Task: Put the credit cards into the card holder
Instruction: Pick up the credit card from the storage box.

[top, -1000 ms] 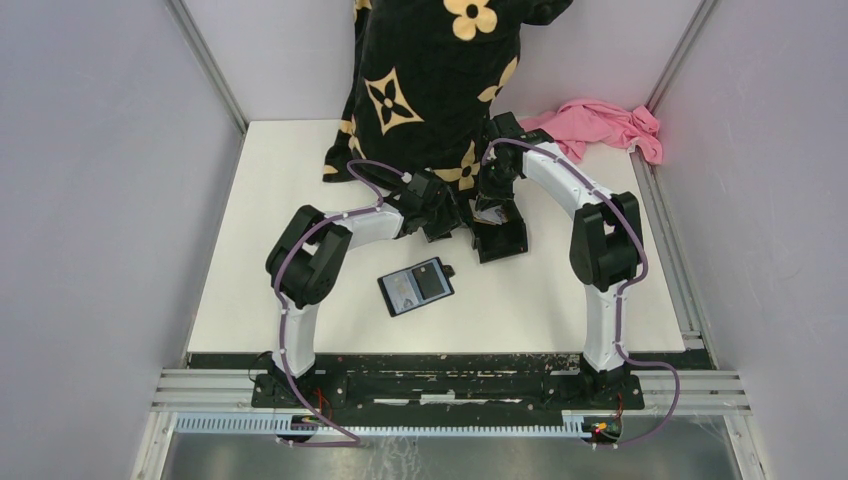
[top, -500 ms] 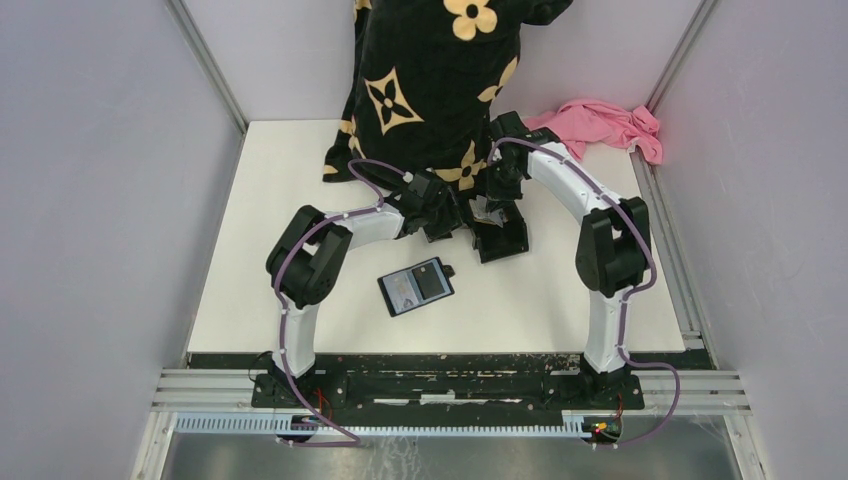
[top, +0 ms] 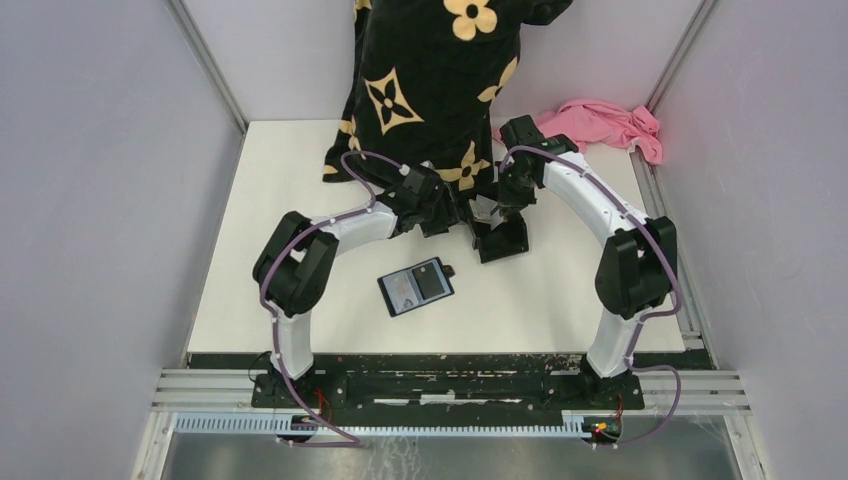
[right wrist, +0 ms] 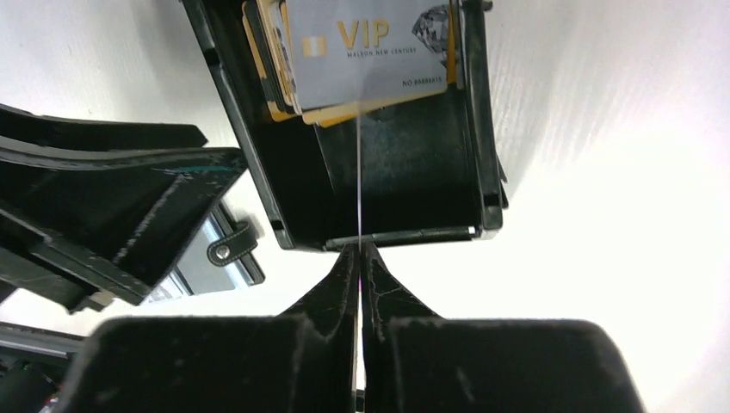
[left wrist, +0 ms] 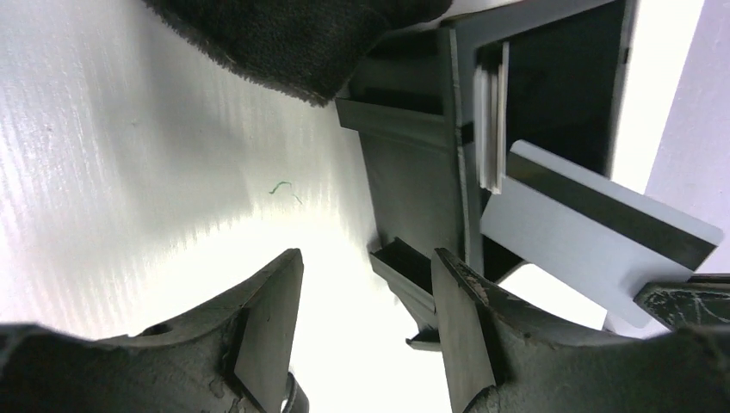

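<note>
Right gripper (right wrist: 359, 249) clamped on one end of a whitish-grey striped plastic card (left wrist: 594, 228) above the black shallow tray (right wrist: 258, 163) mid-counter, left gripper (left wrist: 366, 258) open and empty beside it, open black folding card holder (top: 416, 287) toward the near edge; small pinch, card may pivot or slip in transit

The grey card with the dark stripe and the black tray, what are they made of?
The grey card with the dark stripe looks like thin stiff plastic: flat, smooth, sharp-edged. The black tray seems hard moulded plastic, faintly shiny, with straight thin walls.

The card holder (top: 416, 287) lies on the table (top: 270, 200), before the tray (top: 505, 243).
</note>
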Motion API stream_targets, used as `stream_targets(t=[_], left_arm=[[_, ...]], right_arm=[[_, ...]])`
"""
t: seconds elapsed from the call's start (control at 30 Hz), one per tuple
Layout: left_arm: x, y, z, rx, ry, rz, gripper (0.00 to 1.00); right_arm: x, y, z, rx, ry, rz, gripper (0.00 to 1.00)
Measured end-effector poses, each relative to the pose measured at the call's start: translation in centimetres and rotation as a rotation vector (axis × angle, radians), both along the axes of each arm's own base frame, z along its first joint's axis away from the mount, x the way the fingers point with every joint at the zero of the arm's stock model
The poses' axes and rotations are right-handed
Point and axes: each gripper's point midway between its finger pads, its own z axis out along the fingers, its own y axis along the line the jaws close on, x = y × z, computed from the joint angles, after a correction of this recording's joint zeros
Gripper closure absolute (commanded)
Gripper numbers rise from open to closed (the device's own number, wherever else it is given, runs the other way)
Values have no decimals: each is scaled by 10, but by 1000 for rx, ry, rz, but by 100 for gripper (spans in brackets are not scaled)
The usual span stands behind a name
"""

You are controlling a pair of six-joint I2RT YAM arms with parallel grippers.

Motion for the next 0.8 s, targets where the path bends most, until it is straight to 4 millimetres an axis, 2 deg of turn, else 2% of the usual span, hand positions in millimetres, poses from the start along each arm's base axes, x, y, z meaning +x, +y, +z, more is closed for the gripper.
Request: stream_targets(t=[0.23,0.43,0.57,0.7,0.8], left_arm=[[-7,8,38,-16,-66,-6,37],[-30,15,80,-58,-141,-49,36],[-54,16,113,-132,-200,-112,34],[-78,10,143,-208,-252,-217,33],[-95,2,154,-244,-267,-309,33]], right_arm=[[-20,-10,24,6,-55,5,99],[-57,-13,52,82,-107,48,99],[-90,-8,69,186,-145,100,99],[-119,10,83,314,-170,193,99],[-139,26,85,408,-147,264,99]])
